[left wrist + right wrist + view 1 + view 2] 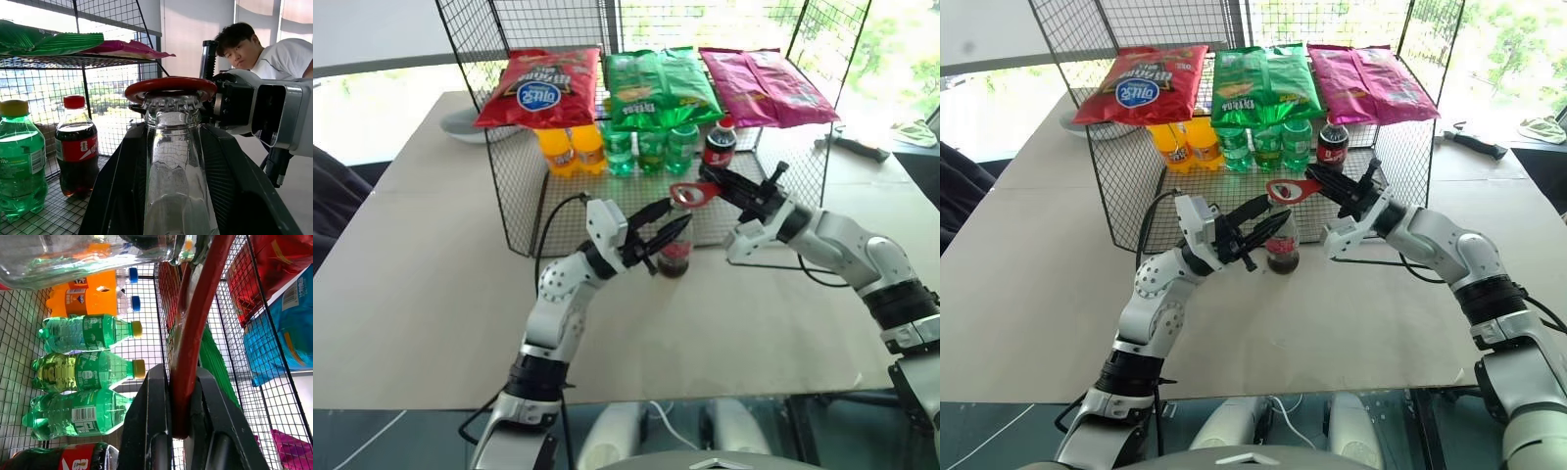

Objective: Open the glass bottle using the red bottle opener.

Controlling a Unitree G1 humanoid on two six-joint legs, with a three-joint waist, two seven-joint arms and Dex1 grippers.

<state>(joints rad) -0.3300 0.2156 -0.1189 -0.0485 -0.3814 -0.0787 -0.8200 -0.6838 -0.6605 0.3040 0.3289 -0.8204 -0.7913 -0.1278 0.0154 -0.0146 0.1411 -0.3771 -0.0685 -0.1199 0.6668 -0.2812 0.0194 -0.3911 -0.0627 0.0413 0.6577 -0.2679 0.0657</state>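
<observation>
Right gripper (pixel 713 186) is clamped tight on the red bottle opener (pixel 690 194), its ring head sitting over the crown cap of the glass bottle (pixel 674 253). Left gripper (pixel 668 223) grasps that bottle by the neck, upright on the desk (pixel 421 284), just in front of the wire rack (pixel 519 176).

Strong daylight is admitted through the windows (pixel 901 59) behind, which are blown out. The counter (pixel 431 255) is evenly lit, with soft shadows. Backlit haze is seen in the left wrist view.
</observation>
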